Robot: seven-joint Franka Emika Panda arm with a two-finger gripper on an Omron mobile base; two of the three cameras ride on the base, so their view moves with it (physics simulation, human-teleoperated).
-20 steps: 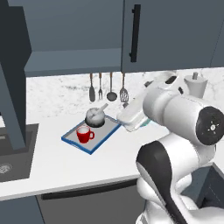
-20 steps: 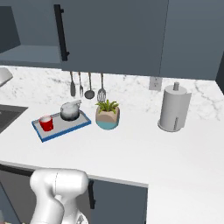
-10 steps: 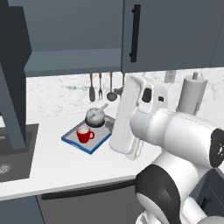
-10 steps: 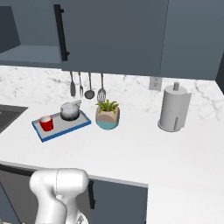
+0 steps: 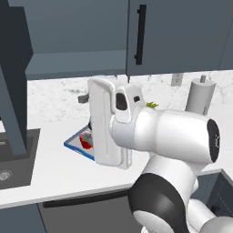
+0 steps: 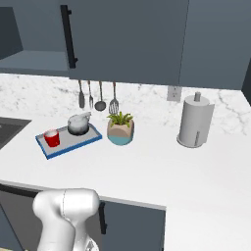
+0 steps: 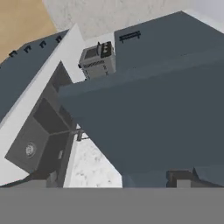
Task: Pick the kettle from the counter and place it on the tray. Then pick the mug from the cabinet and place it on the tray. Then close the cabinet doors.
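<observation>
On the far left of the left base view an open cabinet door (image 5: 13,82) swings out toward the camera, a tall dark slate-blue panel over the dark sink (image 5: 16,157); behind it the cabinet (image 5: 77,63) shows its bare shelf; the other door (image 5: 177,36) sits flat against the cabinet front with its black bar handle upright. Moving right, the blue-rimmed tray (image 5: 75,144) peeks out on the marble counter (image 5: 50,173) just beside the sink, the red mug (image 5: 85,141) half hidden behind the arm's white hand; the gripper itself is that white hand, its fingers turned out of sight.

Over in the right base view things read cleanly; the tray (image 6: 49,152) lies left of centre on the counter (image 6: 162,171), the mug (image 6: 51,138) standing at its near-left end, the kettle (image 6: 78,124) squat and silver at its far end, the two apart from each other; utensils (image 6: 98,95) hang on the wall just behind; next along a potted plant (image 6: 120,129) stands just beside the tray's right end; well to the right, the paper towel roll (image 6: 195,121) stands upright.

From the hand view, the sink (image 7: 41,140) sits lower left with the dark door panel (image 7: 153,118) sweeping across the middle; the jaws are spread wide with nothing between them.
</observation>
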